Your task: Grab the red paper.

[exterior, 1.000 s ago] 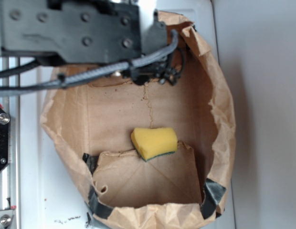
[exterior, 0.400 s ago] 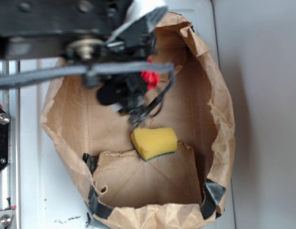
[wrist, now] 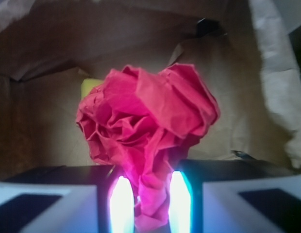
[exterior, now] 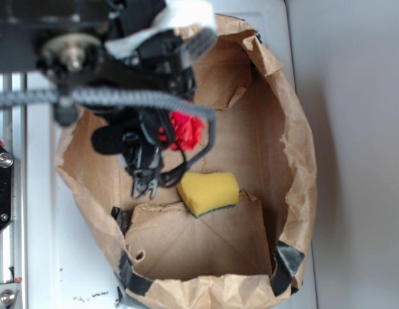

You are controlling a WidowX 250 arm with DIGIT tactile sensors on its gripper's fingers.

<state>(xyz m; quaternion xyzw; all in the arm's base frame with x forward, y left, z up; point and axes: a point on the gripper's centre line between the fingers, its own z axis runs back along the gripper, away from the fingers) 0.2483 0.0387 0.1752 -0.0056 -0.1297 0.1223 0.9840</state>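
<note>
The red paper [wrist: 145,121] is a crumpled bright red ball with rose-like folds, and it fills the middle of the wrist view. My gripper [wrist: 148,199] is shut on the red paper's lower end, which is pinched between the two glowing fingers [wrist: 122,201]. In the exterior view the red paper [exterior: 186,129] shows just beside the black gripper [exterior: 172,134], over the upper left part of the brown paper bag [exterior: 302,161]. The arm hides part of the ball.
A yellow sponge [exterior: 209,192] with a green underside lies on the bag floor, just below the held ball; a corner of the yellow sponge [wrist: 90,86] peeks out behind it. Crumpled bag walls [wrist: 43,48] surround the gripper. A metal rail [exterior: 6,193] runs along the left.
The arm has swung up and to the left over the bag. The red paper, hidden a second ago, now shows in the gripper and has moved with it toward the sponge.
</note>
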